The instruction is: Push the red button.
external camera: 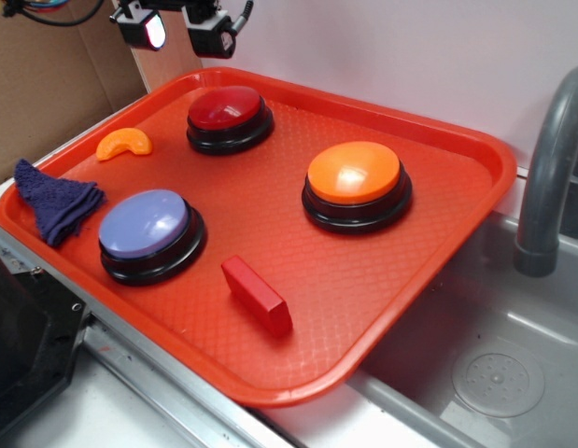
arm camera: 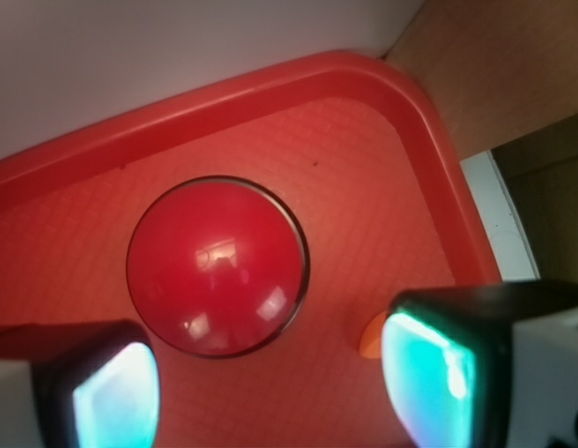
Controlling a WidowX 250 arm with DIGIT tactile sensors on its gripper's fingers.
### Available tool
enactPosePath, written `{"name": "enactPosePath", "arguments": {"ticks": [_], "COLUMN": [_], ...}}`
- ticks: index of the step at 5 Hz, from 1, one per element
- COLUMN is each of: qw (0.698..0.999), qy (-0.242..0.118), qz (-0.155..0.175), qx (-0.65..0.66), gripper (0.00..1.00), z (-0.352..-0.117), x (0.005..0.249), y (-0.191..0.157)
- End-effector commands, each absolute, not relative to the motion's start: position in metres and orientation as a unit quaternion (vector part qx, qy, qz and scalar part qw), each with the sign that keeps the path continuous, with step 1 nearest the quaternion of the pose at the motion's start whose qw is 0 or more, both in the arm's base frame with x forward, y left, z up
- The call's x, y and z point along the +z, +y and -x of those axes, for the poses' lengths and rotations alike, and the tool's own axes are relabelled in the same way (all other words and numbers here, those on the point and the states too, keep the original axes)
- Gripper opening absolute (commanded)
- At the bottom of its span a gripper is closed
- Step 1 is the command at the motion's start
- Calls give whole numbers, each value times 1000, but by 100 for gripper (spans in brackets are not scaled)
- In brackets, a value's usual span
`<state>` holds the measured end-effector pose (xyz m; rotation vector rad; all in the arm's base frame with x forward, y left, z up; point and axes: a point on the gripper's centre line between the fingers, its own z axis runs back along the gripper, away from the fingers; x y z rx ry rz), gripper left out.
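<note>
Hovering gripper [arm camera: 270, 392] — jaws apart, red button [arm camera: 217, 278] beneath

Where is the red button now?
In the exterior view, the red button sits at the tray's far corner, beside the orange slice, under the gripper.

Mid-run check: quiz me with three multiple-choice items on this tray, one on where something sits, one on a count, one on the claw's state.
1. Where on the tray is the red button?
A. far corner, near the claw
B. beside the sink
C. under the cloth

2. How many domed buttons are there?
A. two
B. three
C. four

3. The claw is:
A. pressing the red button
B. gripping the red block
C. above the red button, open

Answers: 1 A, it sits below the claw. 2 B, red, orange button, purple button. 3 C, the wrist view shows its fingers apart, holding nothing.
</note>
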<state>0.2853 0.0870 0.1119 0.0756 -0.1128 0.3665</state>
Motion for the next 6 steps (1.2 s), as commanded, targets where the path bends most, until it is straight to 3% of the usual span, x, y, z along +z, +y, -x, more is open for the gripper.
{"name": "enactPosePath", "arguments": {"ticks": [1,6], "qw": [977,976], "qy": [-109,-124], "qz": [-40,-42], "qx": [180,175], "gripper": [100,100], "z": [-291,-278], "x": [151,172], "y": [89,85]}}
